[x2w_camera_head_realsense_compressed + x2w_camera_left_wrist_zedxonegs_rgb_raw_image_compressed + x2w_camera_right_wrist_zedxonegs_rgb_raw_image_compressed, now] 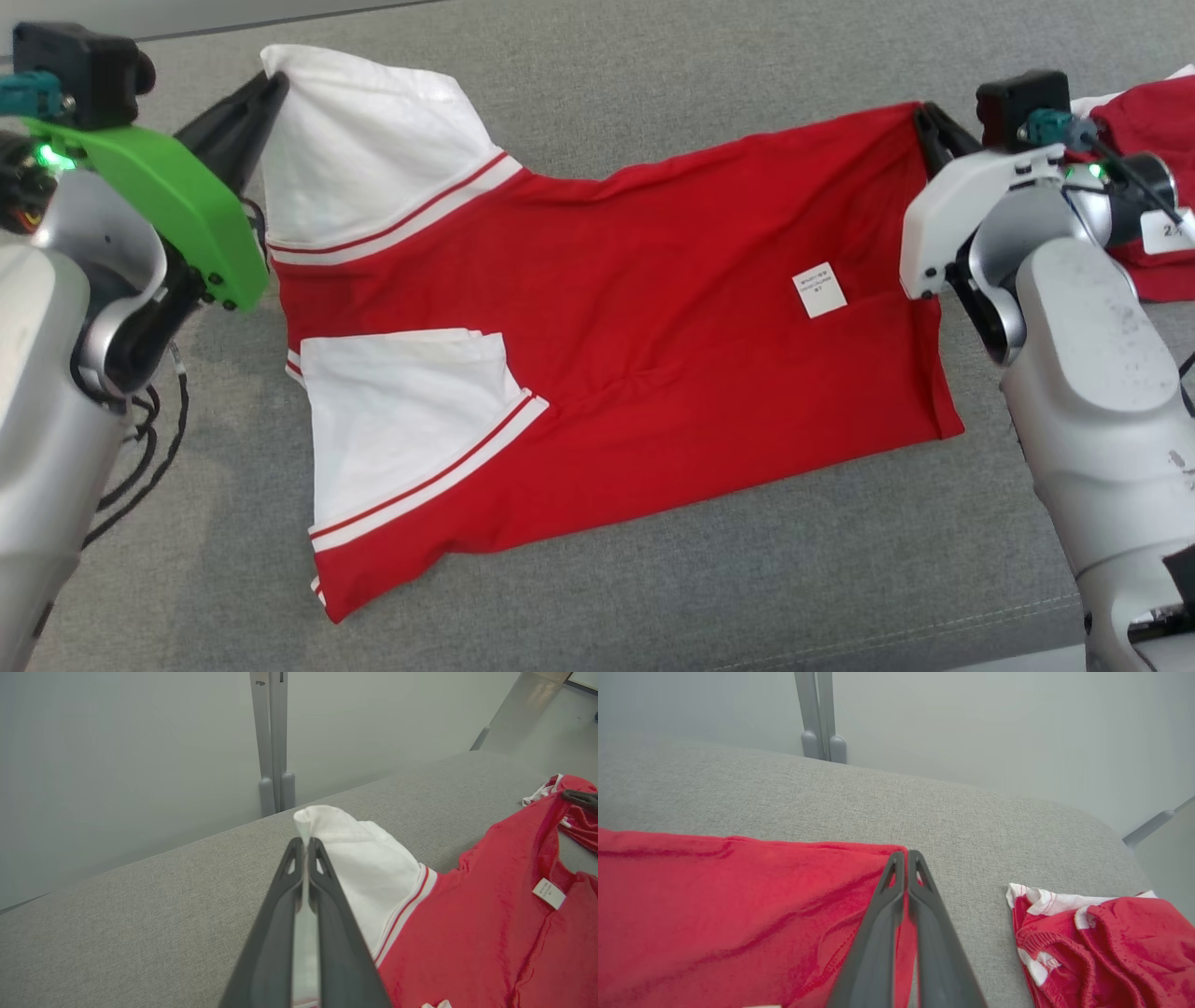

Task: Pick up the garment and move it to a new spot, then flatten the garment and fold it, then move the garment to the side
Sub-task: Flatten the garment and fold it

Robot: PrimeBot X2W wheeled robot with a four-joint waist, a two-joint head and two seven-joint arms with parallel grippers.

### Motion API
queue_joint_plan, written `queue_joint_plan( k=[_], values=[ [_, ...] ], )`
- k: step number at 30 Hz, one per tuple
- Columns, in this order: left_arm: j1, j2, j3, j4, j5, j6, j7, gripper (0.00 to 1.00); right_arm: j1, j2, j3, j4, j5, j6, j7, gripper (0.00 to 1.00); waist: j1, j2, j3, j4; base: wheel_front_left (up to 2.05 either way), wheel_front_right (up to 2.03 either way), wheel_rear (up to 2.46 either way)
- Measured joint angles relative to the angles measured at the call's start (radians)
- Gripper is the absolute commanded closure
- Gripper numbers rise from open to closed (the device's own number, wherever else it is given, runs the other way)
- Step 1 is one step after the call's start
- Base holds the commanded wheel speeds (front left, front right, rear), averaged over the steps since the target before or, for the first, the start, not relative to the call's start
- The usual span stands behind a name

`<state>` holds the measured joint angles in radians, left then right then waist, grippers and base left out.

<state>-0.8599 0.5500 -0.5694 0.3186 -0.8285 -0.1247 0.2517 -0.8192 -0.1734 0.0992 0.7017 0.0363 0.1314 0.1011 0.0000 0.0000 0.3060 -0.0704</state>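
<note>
While left pincer (277,84) grips white sleeve (373,140) of garment (653,308), right pincer (922,113) grips hem (945,392)

We record the garment (653,308) as soft, matt knit cloth, lightly creased. The surface (709,597) under it is coarse grey woven fabric, matt. The left gripper (306,842) and right gripper (906,855) have fingers of smooth, dark, matt plastic. The green cover (177,201) is smooth plastic with a slight sheen.
</note>
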Motion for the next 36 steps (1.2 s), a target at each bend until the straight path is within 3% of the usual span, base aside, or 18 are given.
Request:
queue_joint_plan(
  k=[5, 15, 25, 36],
  values=[
    [0.132, 0.040, 0.007, -0.108, -0.019, 0.003, -0.052, 1.00, 0.120, -0.027, 0.019, -0.070, 0.031, 0.000, -0.034, 1.00, 0.0000, 0.0000, -0.034, 0.007, 0.00, 0.00, 0.00],
    [0.513, 0.116, 0.028, -0.340, -0.053, 0.126, -0.162, 1.00, 0.378, -0.044, -0.048, -0.281, 0.086, 0.000, -0.004, 1.00, 0.0000, 0.0000, -0.077, 0.026, 0.00, 0.00, 0.00],
    [0.732, 0.053, 0.017, -0.415, -0.094, 0.196, -0.282, 1.00, 0.546, -0.015, -0.158, -0.422, 0.091, 0.000, 0.053, 1.00, -0.0001, 0.0000, -0.092, 0.054, 0.00, 0.00, 0.00],
    [0.811, 0.019, 0.014, -0.394, -0.114, 0.214, -0.333, 1.00, 0.646, 0.033, -0.217, -0.483, 0.080, 0.000, 0.075, 1.00, -0.0001, 0.0000, -0.100, 0.061, 0.00, 0.00, 0.00]
  ],
)
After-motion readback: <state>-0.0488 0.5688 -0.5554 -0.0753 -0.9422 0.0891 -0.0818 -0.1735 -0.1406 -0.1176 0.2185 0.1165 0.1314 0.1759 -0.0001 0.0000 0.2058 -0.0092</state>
